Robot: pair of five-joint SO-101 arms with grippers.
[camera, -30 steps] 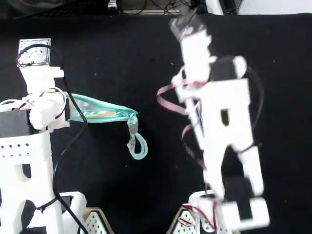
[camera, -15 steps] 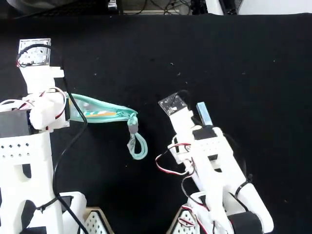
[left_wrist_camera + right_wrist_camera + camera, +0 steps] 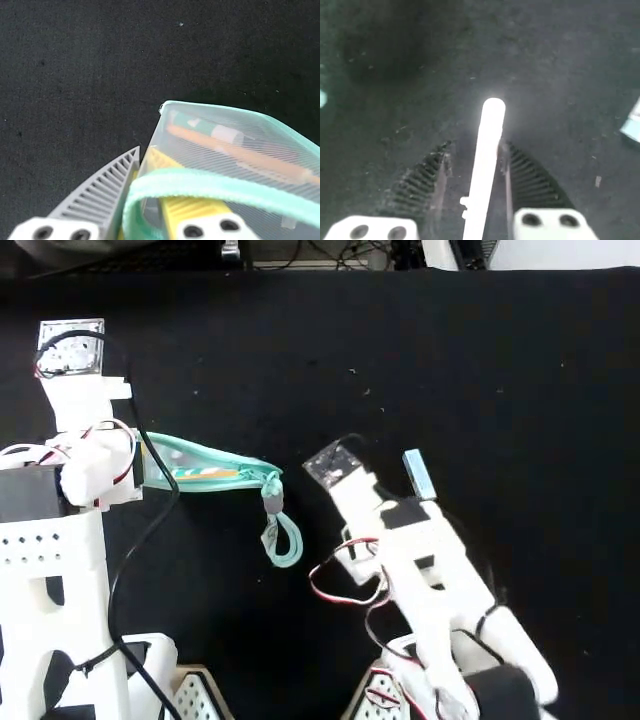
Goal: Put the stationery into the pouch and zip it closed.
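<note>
Left end effector [image 3: 145,160] clamped on pouch [image 3: 215,468], right end effector [image 3: 474,150] part open around white pen [image 3: 490,130]

Black bench [image 3: 500,360] carries the left arm [image 3: 60,570] and right arm [image 3: 430,560]. The mint mesh pouch extends from the left arm, one end pinched, an orange pencil [image 3: 240,154] showing through its wall. Its strap loop [image 3: 285,540] trails from the other end, apart from the right arm. The pen juts forward from between the right fingers. A light blue block [image 3: 417,473] lies just beside the right arm
</note>
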